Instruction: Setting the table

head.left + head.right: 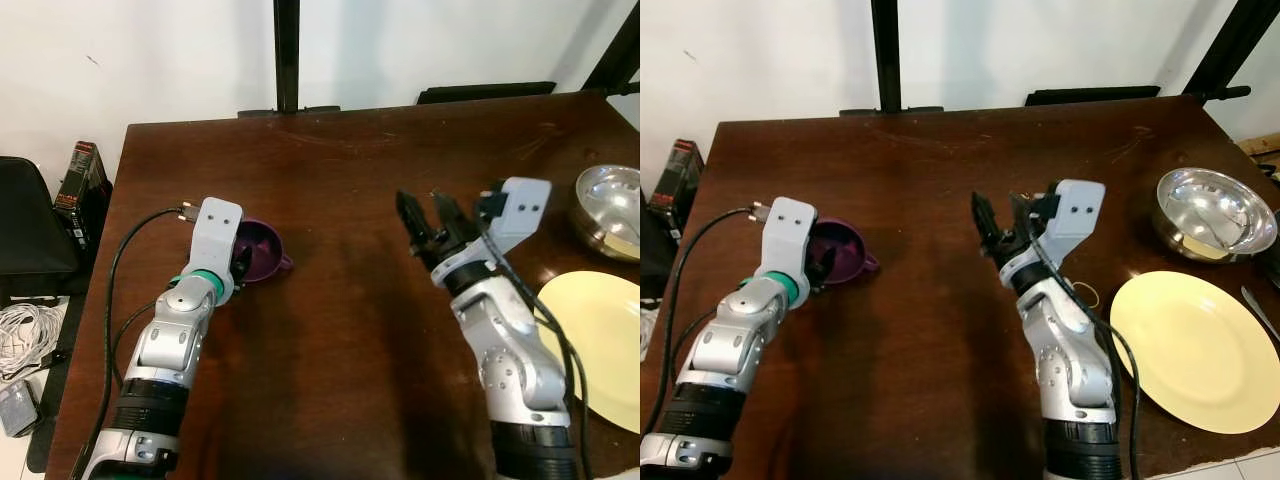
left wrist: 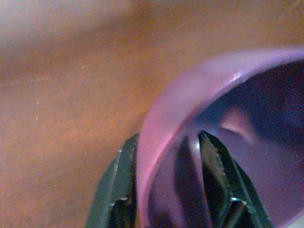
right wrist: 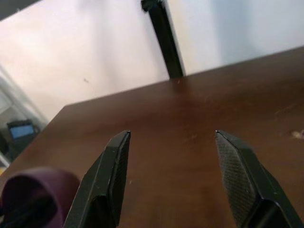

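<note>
Left wrist view put the matter closest: the left gripper (image 2: 166,185) had its two black fingers astride the wall of the purple cup (image 2: 199,123), one finger outside the rim and one inside, clamped on it. From the head cameras, that cup (image 1: 262,250) sat on the dark wooden table (image 1: 340,170) toward its left edge, with its small handle pointing to the table's middle; whether it was lifted or resting on the wood could not be told.

Near the middle of the table, the right gripper (image 1: 428,222) hung above the bare wood with its jaws spread wide and holding nothing.

At the right edge lay a yellow plate (image 1: 1195,350), with a steel bowl (image 1: 1215,213) just behind it toward the far right corner and the tip of a piece of cutlery (image 1: 1260,312) showing beside the plate.

As a judgement, the setting looked partly laid: plate, bowl and cutlery stood grouped at the right edge, while the cup was well apart from them and probably had to be carried across and placed near the plate.
</note>
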Robot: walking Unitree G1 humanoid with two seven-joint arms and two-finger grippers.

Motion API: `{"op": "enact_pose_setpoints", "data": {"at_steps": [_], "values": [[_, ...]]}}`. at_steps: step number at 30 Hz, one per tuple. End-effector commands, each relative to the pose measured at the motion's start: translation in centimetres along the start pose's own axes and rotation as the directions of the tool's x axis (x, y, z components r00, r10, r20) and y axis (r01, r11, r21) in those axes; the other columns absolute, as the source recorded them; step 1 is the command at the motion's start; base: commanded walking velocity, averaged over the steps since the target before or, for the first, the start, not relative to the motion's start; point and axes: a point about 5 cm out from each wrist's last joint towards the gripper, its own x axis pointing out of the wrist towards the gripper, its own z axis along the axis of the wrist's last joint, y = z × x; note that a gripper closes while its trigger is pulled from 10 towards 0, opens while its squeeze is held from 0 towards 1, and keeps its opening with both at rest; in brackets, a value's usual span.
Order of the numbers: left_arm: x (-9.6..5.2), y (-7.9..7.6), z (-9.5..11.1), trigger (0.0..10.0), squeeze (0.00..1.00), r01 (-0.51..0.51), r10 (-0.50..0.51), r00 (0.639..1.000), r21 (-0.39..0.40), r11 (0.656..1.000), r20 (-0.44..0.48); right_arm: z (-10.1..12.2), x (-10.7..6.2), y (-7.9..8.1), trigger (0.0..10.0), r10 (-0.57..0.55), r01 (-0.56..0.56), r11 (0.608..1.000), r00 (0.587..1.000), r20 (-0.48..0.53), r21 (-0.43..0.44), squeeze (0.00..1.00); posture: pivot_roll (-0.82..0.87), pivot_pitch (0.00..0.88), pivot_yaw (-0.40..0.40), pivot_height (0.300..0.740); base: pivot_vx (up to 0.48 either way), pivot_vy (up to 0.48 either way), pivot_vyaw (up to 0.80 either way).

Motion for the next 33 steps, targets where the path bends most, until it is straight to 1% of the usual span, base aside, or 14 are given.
{"op": "enact_pose_setpoints", "data": {"at_steps": [1, 5, 10, 14, 16, 18, 19, 23, 24, 25, 26, 29, 32, 33], "values": [[-0.1, -0.1, 0.1, 0.0, 0.00, 0.017, -0.017, 1.000, -0.010, 1.000, 0.026, -0.8, -0.4, 0.1, 10.0, 0.024, -0.024, 1.000, 0.999, -0.044, -0.007, 0.00, -0.09, 0.000, 0.025, 0.740, 0.000, 0.000, 0.00], [-0.5, -0.3, 0.7, 0.0, 0.00, 0.036, -0.035, 0.996, -0.013, 0.999, 0.085, -1.6, -1.1, 0.4, 10.0, 0.071, -0.075, 0.997, 0.993, -0.096, -0.034, 0.00, -0.09, 0.000, 0.028, 0.740, 0.000, 0.000, 0.00], [-0.7, -0.3, 0.5, 0.0, 0.00, 0.037, -0.035, 0.995, -0.015, 0.999, 0.090, -1.8, -1.4, 0.3, 10.0, 0.081, -0.088, 0.995, 0.990, -0.112, -0.052, 0.00, -0.10, 0.000, 0.029, 0.740, 0.000, 0.000, 0.00], [-1.0, -0.8, 0.2, 0.0, 0.00, 0.071, -0.067, 0.992, -0.034, 0.997, 0.106, -2.0, -1.8, 1.4, 10.0, 0.209, -0.219, 0.975, 0.965, -0.157, -0.047, 0.00, -0.09, 0.000, 0.026, 0.740, 0.000, 0.000, 0.00], [-0.9, -0.9, 0.2, 0.0, 0.00, 0.075, -0.070, 0.991, -0.036, 0.997, 0.110, -2.1, -1.8, 1.6, 10.0, 0.227, -0.237, 0.971, 0.961, -0.159, -0.044, 0.00, -0.09, 0.000, 0.029, 0.740, 0.000, 0.000, 0.00], [-0.9, -0.9, 0.2, 0.0, 0.00, 0.075, -0.070, 0.991, -0.036, 0.997, 0.110, -2.1, -1.8, 1.6, 10.0, 0.227, -0.237, 0.971, 0.961, -0.159, -0.044, 0.00, -0.09, 0.000, 0.029, 0.740, 0.000, 0.000, 0.00], [-1.0, -1.1, 0.9, 0.0, 0.00, 0.075, -0.066, 0.986, -0.052, 0.996, 0.155, -1.5, -1.5, 1.3, 10.0, 0.192, -0.197, 0.980, 0.974, -0.117, -0.040, 0.00, -0.09, 0.000, 0.034, 0.740, 0.000, 0.000, 0.00], [-1.0, -1.1, 1.5, 0.0, 0.00, 0.071, -0.059, 0.982, -0.061, 0.996, 0.181, -1.2, -1.3, 1.1, 10.0, 0.166, -0.170, 0.985, 0.981, -0.096, -0.036, 0.00, -0.09, 0.000, 0.034, 0.740, 0.000, 0.000, 0.00], [-1.2, -1.1, 3.5, 10.0, 0.00, 0.057, -0.026, 0.966, -0.114, 0.992, 0.258, -0.8, -1.0, 0.3, 10.0, 0.077, -0.079, 0.996, 0.996, -0.053, -0.040, 0.00, -0.09, 0.000, 0.040, 0.740, 0.000, 0.000, 0.00], [-1.4, -1.0, 4.9, 10.0, 0.00, 0.050, -0.001, 0.952, -0.152, 0.987, 0.307, -0.5, -0.9, -0.3, 10.0, 0.015, -0.016, 0.999, 1.000, -0.027, -0.041, 0.00, -0.09, 0.000, 0.040, 0.740, 0.000, 0.000, 0.00], [-1.4, -1.0, 4.9, 10.0, 0.00, 0.050, -0.001, 0.952, -0.152, 0.987, 0.307, -0.5, -0.9, -0.3, 10.0, 0.015, -0.016, 0.999, 1.000, -0.027, -0.041, 0.00, -0.09, 0.000, 0.040, 0.740, 0.000, 0.000, 0.00], [-2.2, -0.7, 9.9, 10.0, 0.00, 0.061, 0.056, 0.877, -0.225, 0.972, 0.478, -0.2, -0.9, -1.5, 10.0, -0.128, 0.130, 0.989, 0.991, 0.031, -0.076, 0.00, -0.10, 0.000, 0.040, 0.740, 0.000, 0.000, 0.00], [-2.4, -0.8, 10.8, 10.0, 0.00, 0.068, 0.045, 0.861, -0.201, 0.977, 0.507, 0.0, -0.9, -1.5, 10.0, -0.157, 0.161, 0.982, 0.986, 0.051, -0.103, 0.00, -0.09, 0.000, 0.046, 0.740, 0.000, 0.000, 0.00], [-2.4, -1.1, 10.5, 10.0, 0.00, 0.057, 0.025, 0.862, -0.145, 0.988, 0.506, 0.2, -0.9, -1.4, 10.0, -0.172, 0.181, 0.973, 0.982, 0.075, -0.143, 0.00, -0.10, 0.000, 0.051, 0.740, 0.000, 0.000, 0.00]]}}
